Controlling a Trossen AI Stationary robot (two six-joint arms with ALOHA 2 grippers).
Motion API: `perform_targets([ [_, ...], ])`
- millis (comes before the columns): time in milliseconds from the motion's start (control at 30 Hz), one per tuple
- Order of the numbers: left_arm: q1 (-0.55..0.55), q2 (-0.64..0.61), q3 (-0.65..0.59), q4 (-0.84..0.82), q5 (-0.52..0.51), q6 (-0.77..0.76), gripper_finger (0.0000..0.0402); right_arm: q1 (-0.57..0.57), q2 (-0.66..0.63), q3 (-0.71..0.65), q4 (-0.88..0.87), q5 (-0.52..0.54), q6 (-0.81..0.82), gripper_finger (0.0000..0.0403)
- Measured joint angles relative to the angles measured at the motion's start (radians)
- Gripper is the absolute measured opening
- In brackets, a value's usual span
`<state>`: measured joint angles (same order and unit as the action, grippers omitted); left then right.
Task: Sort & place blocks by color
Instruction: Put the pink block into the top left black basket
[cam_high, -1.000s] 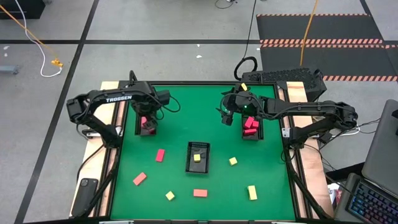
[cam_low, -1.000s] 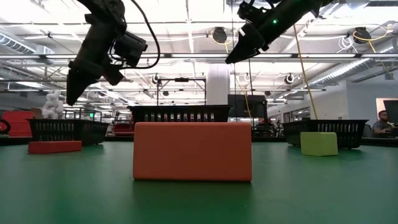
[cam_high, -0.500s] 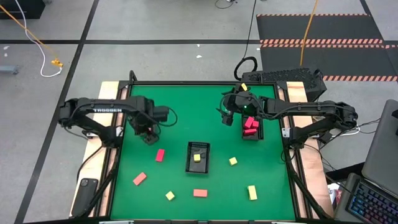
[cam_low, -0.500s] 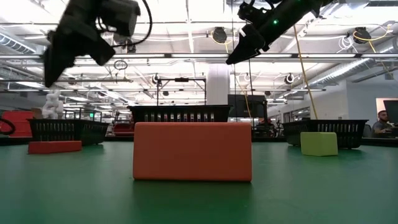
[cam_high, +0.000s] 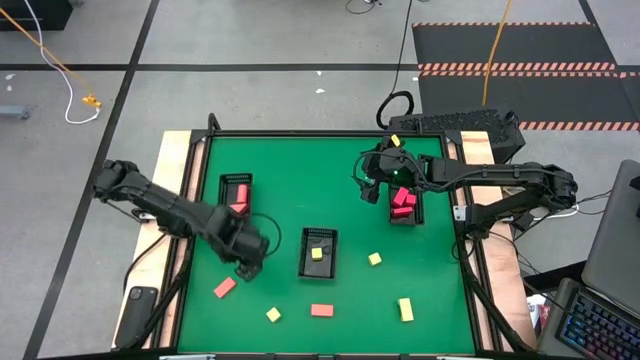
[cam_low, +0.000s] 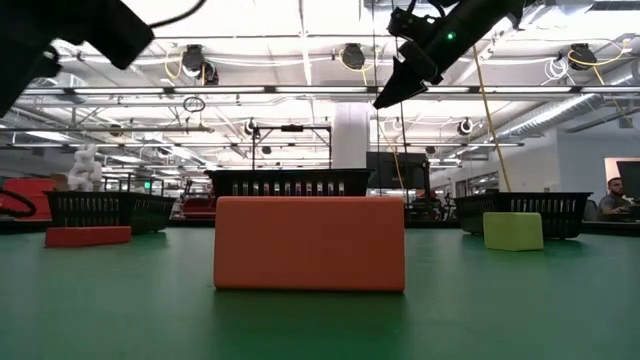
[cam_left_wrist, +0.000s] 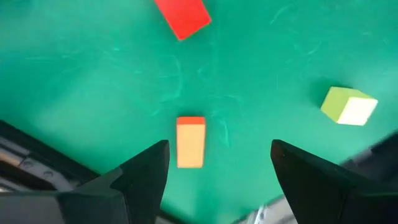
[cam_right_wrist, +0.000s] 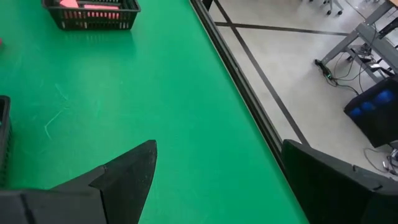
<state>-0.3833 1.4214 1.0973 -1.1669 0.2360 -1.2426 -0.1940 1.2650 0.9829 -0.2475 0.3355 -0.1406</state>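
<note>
Table top (cam_high: 290, 170): I saw matt green, finely scratched.
Blocks (cam_low: 310, 243): looked smooth and matt to me.
Trays (cam_high: 319, 252): I read as black slotted plastic.
Table edge (cam_high: 172, 160): bare wood.

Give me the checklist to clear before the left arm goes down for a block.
1. Left gripper open and empty: ok. Its fingers stand apart with nothing held.
2. Target lined up: ok. In the left wrist view the orange block lies flat on the mat within the gap between the fingers, nearer one finger.
3. Neighbours clear: ok. The red block and the yellow cube lie well apart from the orange block.
4. Right gripper out of the way: ok. It is raised, open, empty and far from the left arm.
5. Tray meant for orange: cannot tell.
</note>
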Motion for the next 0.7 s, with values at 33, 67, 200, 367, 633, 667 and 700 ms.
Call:
perform_targets([
  [33,-0.034,0.008,0.0,0.006,-0.03,-0.033,0.0279,0.0,0.0,0.0,-0.003,0.0,0.002,0.0341],
  [67,-0.066,0.019,0.0,0.005,-0.059,-0.065,0.0279,0.0,0.0,0.0,-0.003,0.0,0.004,0.0341],
  [200,-0.164,0.082,0.0,-0.003,-0.092,-0.135,0.028,0.0,-0.001,0.0,-0.003,0.0,0.006,0.0341],
  [367,-0.235,0.146,0.0,0.031,-0.078,-0.17,0.028,0.0,-0.001,0.0,-0.001,0.0,0.017,0.0341],
  [633,-0.296,0.231,-0.026,0.088,-0.075,-0.148,0.0255,0.0,-0.001,0.0,0.01,-0.001,0.017,0.0341],
  [667,-0.299,0.229,-0.041,0.109,-0.069,-0.152,0.0248,0.001,-0.001,0.0,0.011,-0.001,0.017,0.0341],
  [700,-0.3,0.223,-0.06,0.136,-0.058,-0.156,0.0242,0.001,-0.001,0.0,0.011,-0.001,0.017,0.0341],
])
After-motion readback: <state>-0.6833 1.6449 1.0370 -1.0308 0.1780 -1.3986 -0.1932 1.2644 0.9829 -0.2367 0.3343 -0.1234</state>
